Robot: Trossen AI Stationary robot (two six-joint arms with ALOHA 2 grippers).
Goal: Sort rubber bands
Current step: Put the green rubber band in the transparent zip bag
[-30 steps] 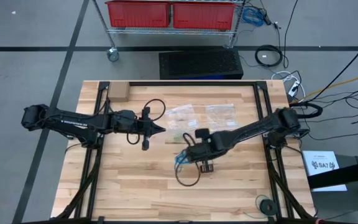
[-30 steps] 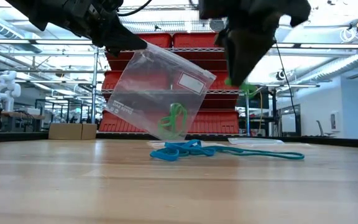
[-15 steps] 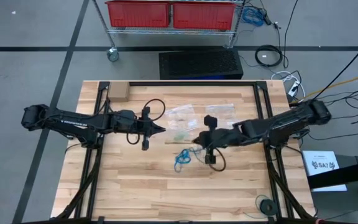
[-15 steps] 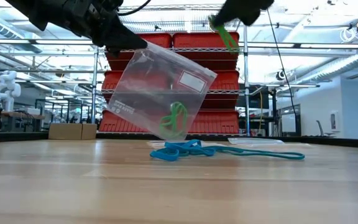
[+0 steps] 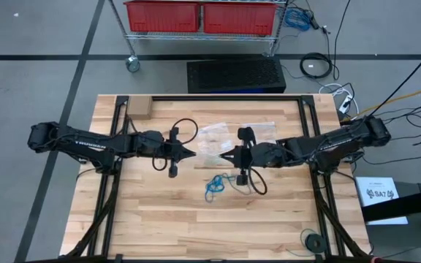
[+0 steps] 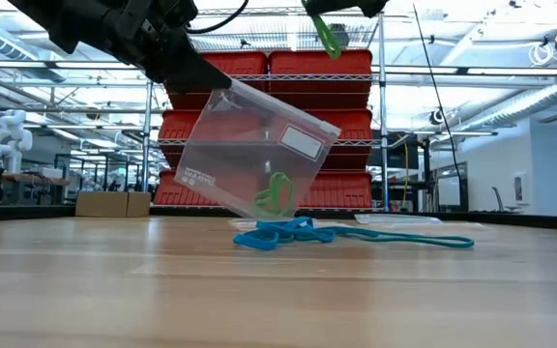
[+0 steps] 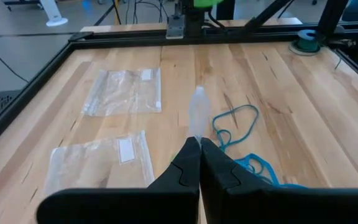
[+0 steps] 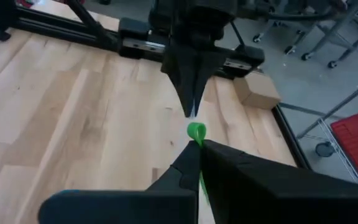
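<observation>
Green rubber band in right hand

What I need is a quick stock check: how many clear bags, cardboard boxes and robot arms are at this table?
Clear bags: 3: hanging bag in the shut left gripper, flat bag, second flat bag
Cardboard box: 1
Arms: 2: left arm, right arm
Total: 6

The high camera looks straight down from far above on the whole table, while the low camera sits at the table top and looks level across it to the red bins behind. Each wrist camera looks along its own closed fingers, close over the wood, toward the opposite arm; all views share the table's middle.
</observation>
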